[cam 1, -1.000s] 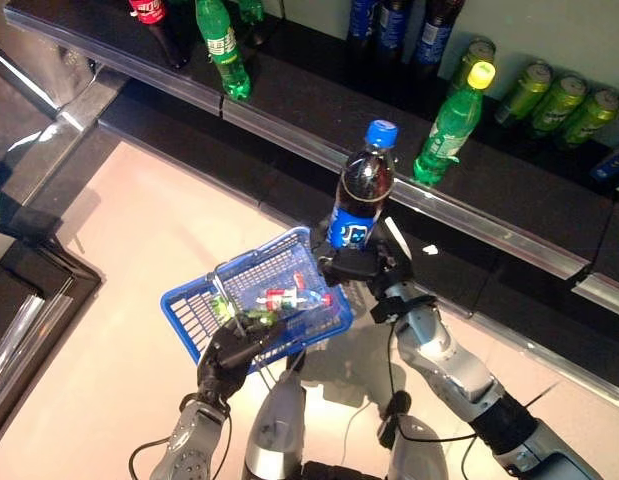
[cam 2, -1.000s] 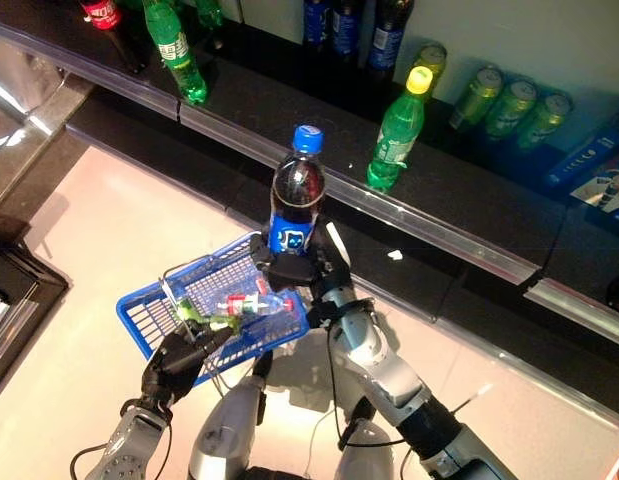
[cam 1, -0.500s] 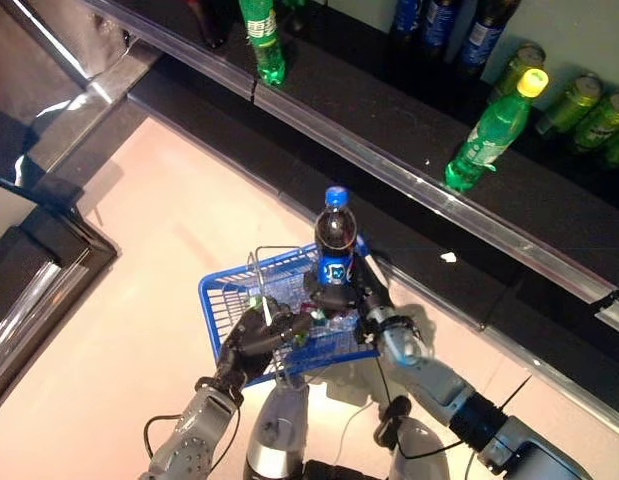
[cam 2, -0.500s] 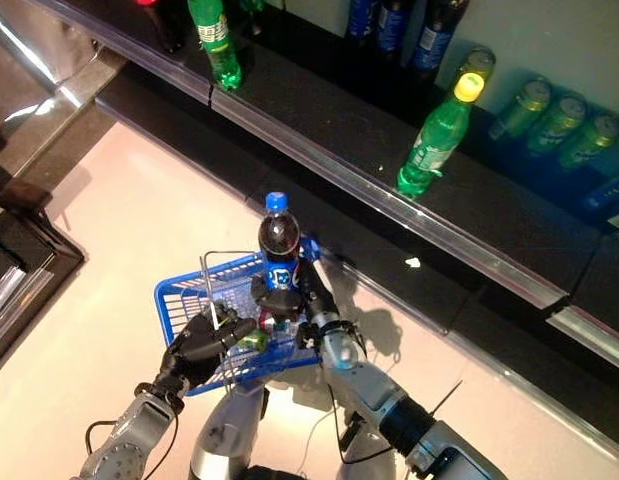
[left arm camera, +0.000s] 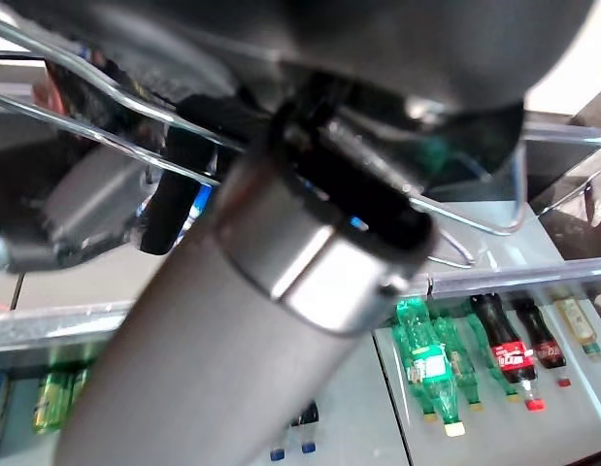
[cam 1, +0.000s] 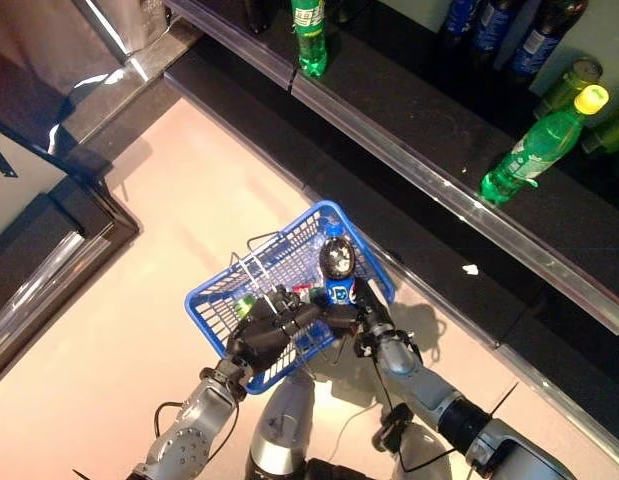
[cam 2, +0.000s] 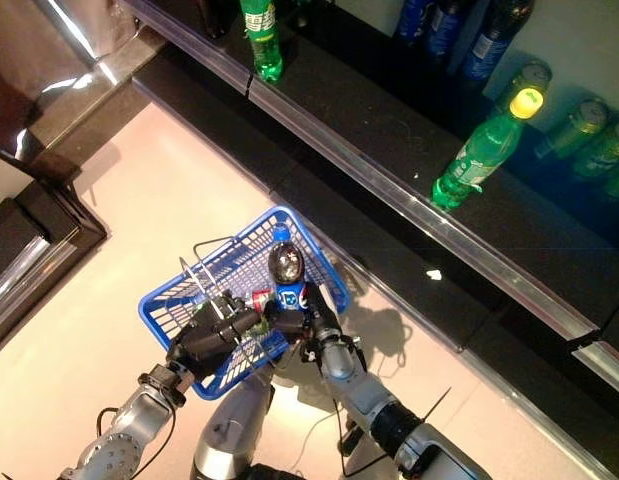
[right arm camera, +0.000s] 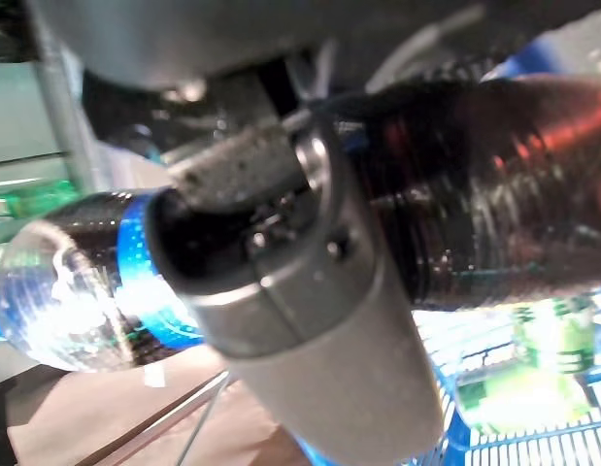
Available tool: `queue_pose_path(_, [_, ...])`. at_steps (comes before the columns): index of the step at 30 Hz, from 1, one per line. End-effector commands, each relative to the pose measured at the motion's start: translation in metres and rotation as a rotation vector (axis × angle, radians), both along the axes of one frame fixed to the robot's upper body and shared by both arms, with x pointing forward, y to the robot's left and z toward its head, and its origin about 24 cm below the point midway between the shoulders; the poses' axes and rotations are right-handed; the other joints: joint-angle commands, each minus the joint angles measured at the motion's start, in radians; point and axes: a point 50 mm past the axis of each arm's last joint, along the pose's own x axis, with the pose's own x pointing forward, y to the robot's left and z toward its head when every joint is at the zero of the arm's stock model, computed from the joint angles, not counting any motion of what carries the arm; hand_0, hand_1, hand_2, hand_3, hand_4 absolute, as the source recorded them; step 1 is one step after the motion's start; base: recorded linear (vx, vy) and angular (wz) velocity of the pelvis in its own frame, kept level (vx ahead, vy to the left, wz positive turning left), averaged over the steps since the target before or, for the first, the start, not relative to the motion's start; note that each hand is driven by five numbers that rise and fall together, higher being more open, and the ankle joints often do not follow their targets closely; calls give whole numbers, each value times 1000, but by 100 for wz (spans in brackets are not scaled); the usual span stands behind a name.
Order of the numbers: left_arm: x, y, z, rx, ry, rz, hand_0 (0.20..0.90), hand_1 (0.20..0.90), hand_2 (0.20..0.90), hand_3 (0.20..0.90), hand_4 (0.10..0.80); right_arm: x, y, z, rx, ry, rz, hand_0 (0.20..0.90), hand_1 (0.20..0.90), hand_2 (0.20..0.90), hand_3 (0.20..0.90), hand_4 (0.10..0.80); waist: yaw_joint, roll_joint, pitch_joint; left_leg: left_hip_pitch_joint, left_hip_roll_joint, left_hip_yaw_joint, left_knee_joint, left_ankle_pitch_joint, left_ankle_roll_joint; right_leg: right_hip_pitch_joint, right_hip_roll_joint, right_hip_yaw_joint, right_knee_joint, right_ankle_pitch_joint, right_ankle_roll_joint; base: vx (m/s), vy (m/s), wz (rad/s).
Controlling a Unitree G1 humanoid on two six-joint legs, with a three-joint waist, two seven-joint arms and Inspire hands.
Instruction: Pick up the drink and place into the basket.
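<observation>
One second on, the cola (cam 1: 338, 262) is down from high above the basket (cam 1: 211, 302) to lower over it, tilted in the hand, so more lowering and the release look left. Right hand (cam 1: 351, 314) has its fingers wrapped round the bottle's lower body. Left hand (cam 1: 265, 332) is clenched on the wire handle (cam 1: 251, 268), carrying the basket over the floor. Inside already: a green bottle (cam 1: 245, 301) and a red-labelled drink (cam 2: 260, 296) lying on the mesh.
</observation>
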Motion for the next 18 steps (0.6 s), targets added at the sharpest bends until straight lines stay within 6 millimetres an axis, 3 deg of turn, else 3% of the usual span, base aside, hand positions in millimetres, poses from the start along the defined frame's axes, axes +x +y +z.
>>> queue_pose_path(1, [-10,-35,132,-304,-748,-263,300,300,300,200,100,2,54,35,275,-95,117,300,300,300,200,100,10,32,-102,-4,-4,-4,87,-60,39,-18,22,-7,-132,186,-59,-21,-29,6])
queue_pose_path(4, [-11,-36,133,-298,-752,-280,300,300,300,200,100,-6,59,13,438,108,85,300,300,300,200,100,24,32,-89,-4,-6,-8,80,-60,42,-17,25,-12,-134,186,-58,-11,-41,7])
queue_pose_path(8, [-12,-37,134,-293,-760,-305,300,300,300,200,100,-10,69,5,497,199,123,300,300,300,200,100,39,30,-80,-11,-9,-19,77,-56,46,-18,27,-21,-136,189,-59,-2,-43,5])
queue_pose_path(18, [-11,-44,139,-254,-757,-390,300,300,300,200,100,15,63,5,562,287,35,300,300,300,200,100,76,18,-79,-18,-23,-47,76,-51,54,-13,28,-44,-133,197,-66,38,-34,7])
